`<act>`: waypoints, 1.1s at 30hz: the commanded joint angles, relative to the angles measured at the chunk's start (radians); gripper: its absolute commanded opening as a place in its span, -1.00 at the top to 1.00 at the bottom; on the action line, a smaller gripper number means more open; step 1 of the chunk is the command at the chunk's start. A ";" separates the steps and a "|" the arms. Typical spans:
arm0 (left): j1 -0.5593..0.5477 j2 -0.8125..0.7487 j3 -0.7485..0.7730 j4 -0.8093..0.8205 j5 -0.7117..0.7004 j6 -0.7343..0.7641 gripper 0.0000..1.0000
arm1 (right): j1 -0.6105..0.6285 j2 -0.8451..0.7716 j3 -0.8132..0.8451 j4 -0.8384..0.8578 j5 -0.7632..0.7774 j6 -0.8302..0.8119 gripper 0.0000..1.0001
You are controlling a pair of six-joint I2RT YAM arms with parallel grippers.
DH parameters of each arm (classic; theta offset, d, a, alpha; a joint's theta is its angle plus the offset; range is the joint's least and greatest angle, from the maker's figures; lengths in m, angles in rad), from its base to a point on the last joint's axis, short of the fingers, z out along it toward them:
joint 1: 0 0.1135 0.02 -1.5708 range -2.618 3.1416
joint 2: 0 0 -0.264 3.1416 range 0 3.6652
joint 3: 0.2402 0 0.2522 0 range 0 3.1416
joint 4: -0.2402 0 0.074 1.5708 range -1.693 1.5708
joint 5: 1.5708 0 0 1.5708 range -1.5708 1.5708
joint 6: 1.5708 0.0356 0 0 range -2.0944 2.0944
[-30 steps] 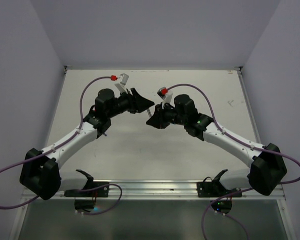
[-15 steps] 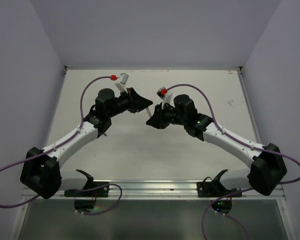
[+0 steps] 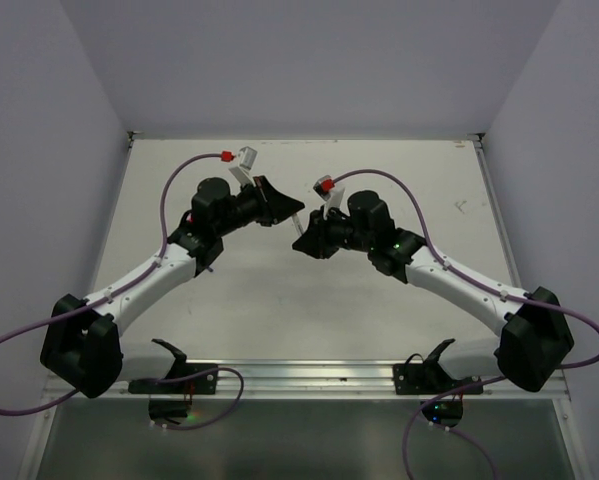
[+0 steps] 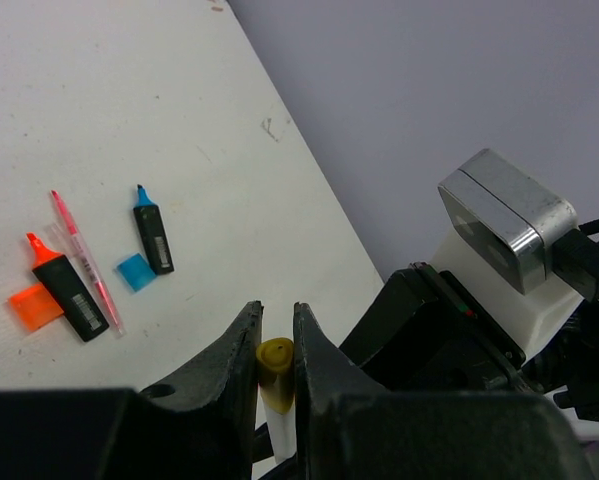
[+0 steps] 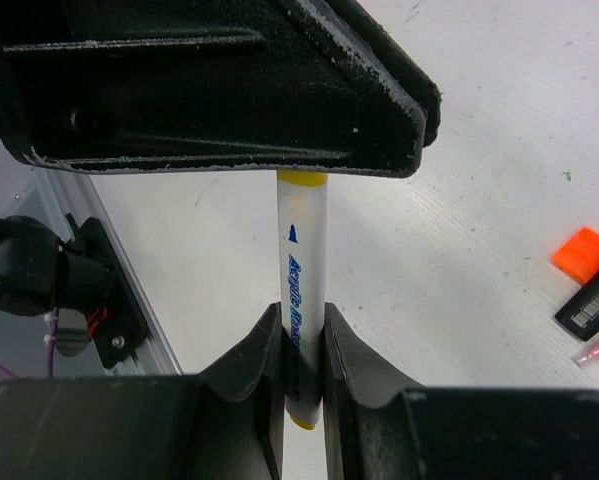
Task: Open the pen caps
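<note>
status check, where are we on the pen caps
Left gripper shut on yellow cap. Right gripper shut on white pen, cap not yet off. Orange cap, blue cap off, on table. Nothing blocking.

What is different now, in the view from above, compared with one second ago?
Very little. The left gripper, shut on the yellow cap, seems to have drawn back slightly to its own side, away from the right gripper. The right gripper kept its place, shut on the white pen. The cap still looks seated on the pen.
</note>
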State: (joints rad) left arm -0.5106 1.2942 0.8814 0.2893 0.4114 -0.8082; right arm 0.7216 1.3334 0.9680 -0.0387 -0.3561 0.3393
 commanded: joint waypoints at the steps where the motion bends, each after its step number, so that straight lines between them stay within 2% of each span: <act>1: 0.020 -0.041 0.053 0.050 -0.060 0.009 1.00 | 0.006 -0.045 -0.044 -0.013 0.006 -0.032 1.00; 9: 0.093 -0.069 0.123 0.040 -0.284 0.001 1.00 | 0.007 -0.126 -0.212 -0.039 0.031 -0.080 1.00; 16: 0.109 -0.095 0.107 0.129 -0.558 -0.074 1.00 | 0.006 -0.152 -0.290 -0.046 0.026 -0.097 1.00; 21: 0.110 -0.111 0.079 0.208 -0.678 -0.077 1.00 | 0.006 -0.151 -0.305 -0.050 -0.003 -0.106 1.00; 23: 0.112 -0.102 0.086 0.220 -0.681 -0.054 1.00 | 0.006 -0.152 -0.310 -0.055 -0.010 -0.109 1.00; 27: 0.115 -0.052 0.146 0.134 -0.606 0.036 1.00 | 0.006 -0.160 -0.311 -0.061 0.014 -0.095 1.00; 33: 0.115 0.094 0.264 -0.148 -0.377 0.174 1.00 | 0.006 -0.168 -0.305 -0.063 0.120 -0.022 1.00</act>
State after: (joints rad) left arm -0.3939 1.3193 1.0851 0.3077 -0.0872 -0.7410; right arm 0.7246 1.1904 0.6441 -0.1028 -0.3077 0.2749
